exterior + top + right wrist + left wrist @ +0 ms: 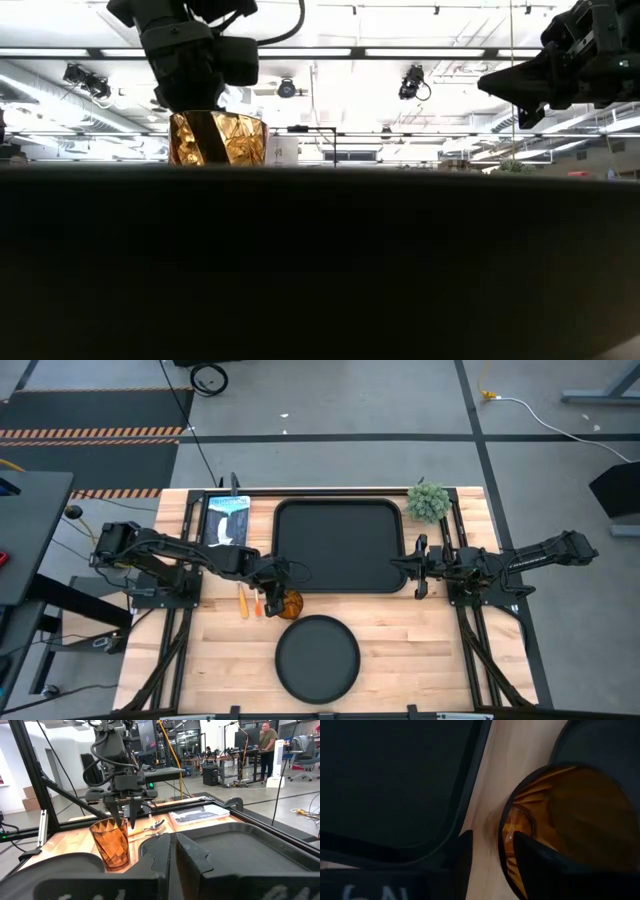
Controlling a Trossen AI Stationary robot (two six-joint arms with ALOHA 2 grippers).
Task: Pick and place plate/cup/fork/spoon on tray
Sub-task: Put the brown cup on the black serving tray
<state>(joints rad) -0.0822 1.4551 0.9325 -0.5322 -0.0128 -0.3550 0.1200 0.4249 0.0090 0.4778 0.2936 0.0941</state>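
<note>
The amber cup (291, 603) stands upright on the wood between the black tray (340, 510) and the round black plate (317, 658); it also shows in the right wrist view (113, 845). My left gripper (279, 588) is over the cup, open, pointing down, with one finger inside the cup (540, 865) and one outside (464, 857). The spoon (243, 600) and the fork (257, 603) lie on the wood just left of the cup. My right gripper (400, 565) hangs shut and empty over the tray's right rim. My left gripper straddles the cup's wall at the rim (502, 837), coming from above. The outer finger stands clear of the wall, with bare wood showing between them. Whether the inner finger touches the wall I cannot tell. The cup's base rests on the table.
A small green potted plant (428, 500) stands at the tray's far right corner. A printed booklet (228, 520) lies left of the tray. People and desks show in the room beyond the table.
</note>
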